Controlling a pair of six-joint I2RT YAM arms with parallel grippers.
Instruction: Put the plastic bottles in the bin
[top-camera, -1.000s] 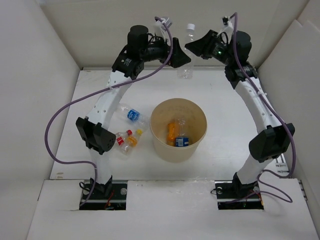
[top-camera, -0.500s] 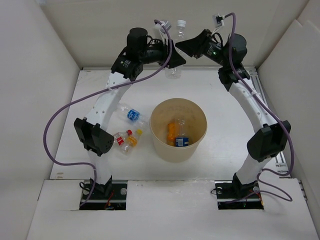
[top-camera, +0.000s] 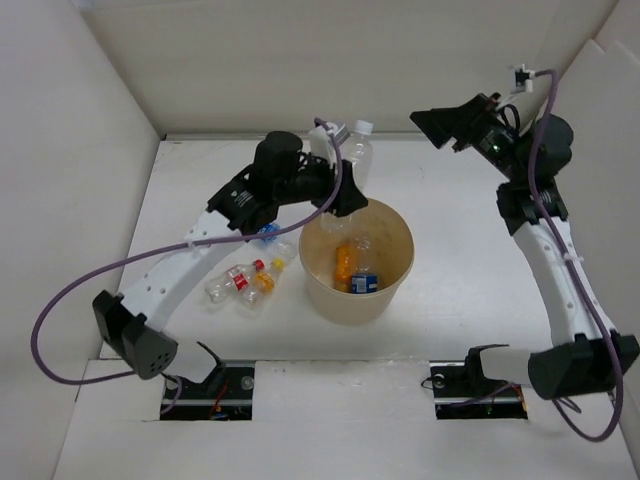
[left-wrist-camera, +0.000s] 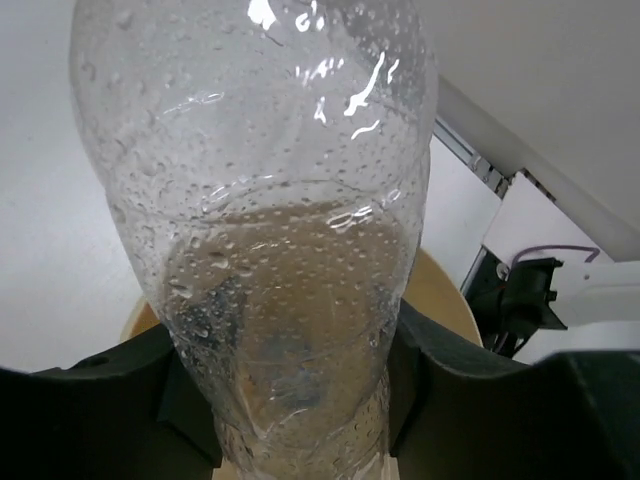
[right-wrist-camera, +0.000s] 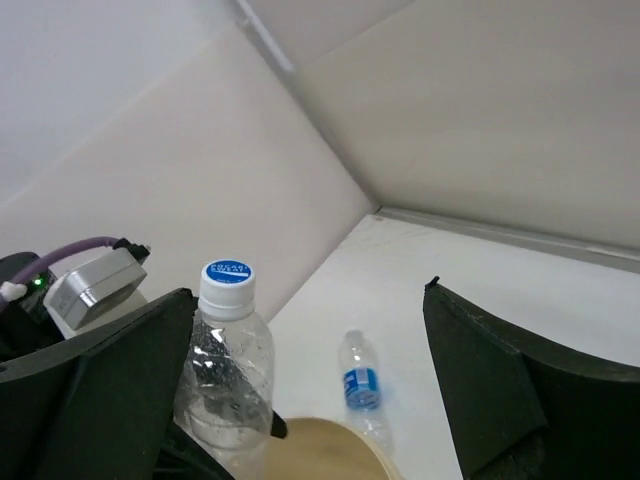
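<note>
The clear bottle, released by the now wide-open, empty right pincer, was clamped in the left pincer over the bin, ready for dropping.

L-wrist view: clear bottle cropped top/btm, prob. hiding most of bin.

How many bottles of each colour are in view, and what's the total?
Blue-label bottles: 2, one in the bin
Orange-label bottles: 2, one in the bin
Red-cap bottle: 1
Clear unlabelled bottle: 1, held by the left gripper
Total: 6
</note>
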